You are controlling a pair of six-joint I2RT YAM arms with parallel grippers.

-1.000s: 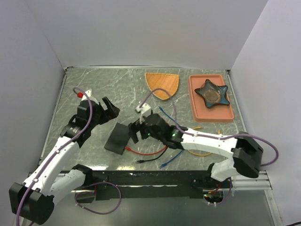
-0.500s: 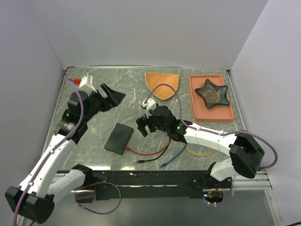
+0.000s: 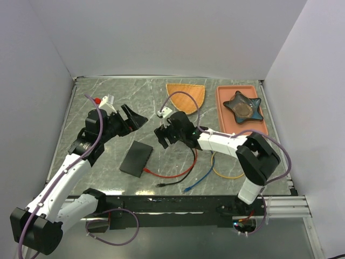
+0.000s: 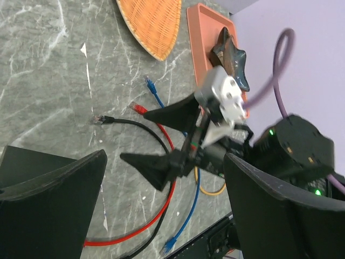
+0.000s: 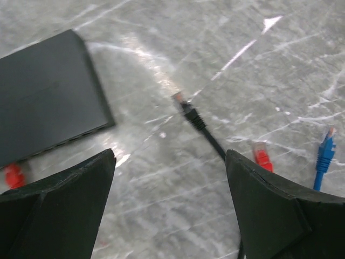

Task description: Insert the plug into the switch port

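Just right of the black box (image 5: 48, 97), the right gripper (image 5: 170, 162) hangs spread and empty over the black plug (image 5: 183, 105); red plug (image 5: 262, 157) and blue plug (image 5: 325, 148) lie nearby. Left gripper (image 3: 135, 116) is spread, empty, beyond the box; ports too dim to tell.

The black box (image 5: 48, 91) runs off the right wrist view's left edge — its sockets (image 5: 64, 137) too small to tell. Black cable (image 5: 202, 127) and blue cable (image 5: 323, 159) pass behind a finger (image 5: 280, 210) of the right pincer (image 5: 170, 155).

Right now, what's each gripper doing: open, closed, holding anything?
Left gripper: open, holding nothing.
Right gripper: open, holding nothing.
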